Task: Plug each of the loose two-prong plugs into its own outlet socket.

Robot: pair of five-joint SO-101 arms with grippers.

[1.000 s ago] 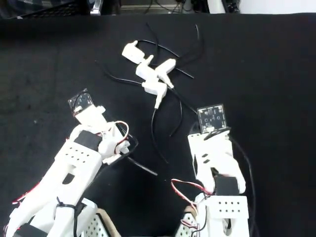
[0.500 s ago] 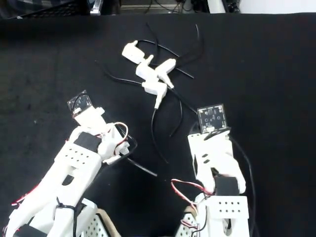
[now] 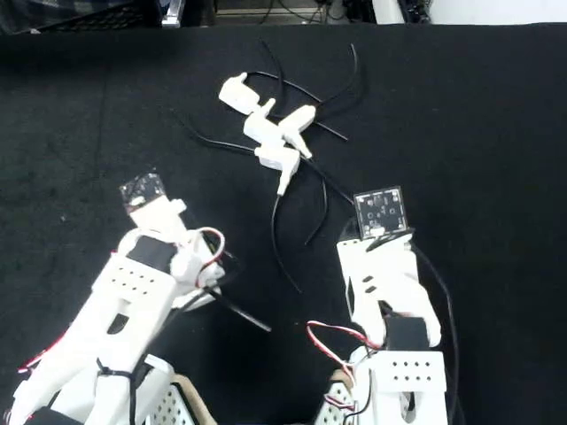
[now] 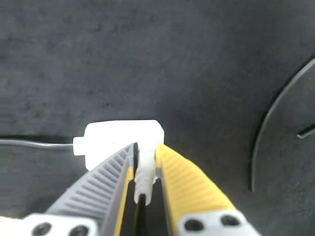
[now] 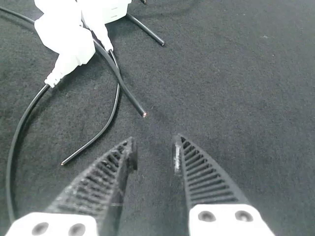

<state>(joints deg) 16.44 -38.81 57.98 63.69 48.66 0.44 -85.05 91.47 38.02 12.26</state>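
Note:
My left gripper (image 4: 142,169) is shut on a white two-prong plug (image 4: 120,137), its grey and yellow fingers pinching the plug's narrow stem just above the black mat. A thin cord (image 4: 34,143) runs off from the plug's side. In the high view the left arm (image 3: 133,283) stands at the lower left, with a black cord (image 3: 239,314) trailing beside it. A cluster of white plugs (image 3: 270,133) with tangled black cords lies at the middle back. My right gripper (image 5: 152,152) hangs open over bare mat, short of white plugs (image 5: 69,29) and a cord end (image 5: 142,114).
The right arm (image 3: 390,292) stands at the lower right, a loose black cord (image 3: 279,239) lying between the two arms. Black mat (image 3: 478,133) covers the whole table, with open room on the far left and far right.
The left arm has shifted slightly to the left and nearer, and the black cord beside it has slid the same way. The right arm and the plug cluster have stayed put.

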